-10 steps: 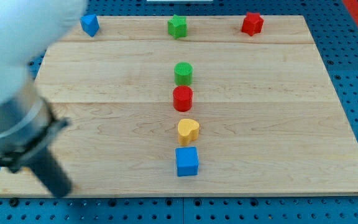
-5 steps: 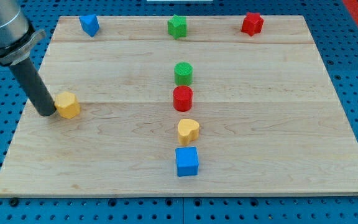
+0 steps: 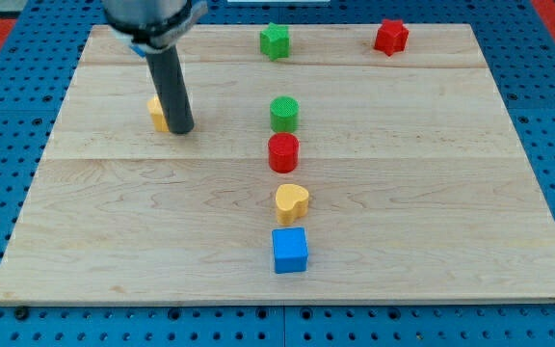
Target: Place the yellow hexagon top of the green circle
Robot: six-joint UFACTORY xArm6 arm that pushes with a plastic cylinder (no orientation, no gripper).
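Note:
The yellow hexagon (image 3: 156, 112) lies on the wooden board (image 3: 432, 212) at the view's upper left, mostly hidden behind my rod. My tip (image 3: 182, 129) rests on the board just right of and touching the hexagon. The green circle (image 3: 284, 114) stands near the board's middle, well to the right of my tip.
A red circle (image 3: 283, 152), a yellow heart (image 3: 292, 202) and a blue cube (image 3: 290, 250) line up below the green circle. A green star (image 3: 275, 40) and a red star (image 3: 390, 37) sit along the top edge. My arm hides the area just right of the top-left corner.
The yellow hexagon has moved up and to the right. My tip has gone from the hexagon's left side to its right side, further up the board. The blue block at top left is now hidden.

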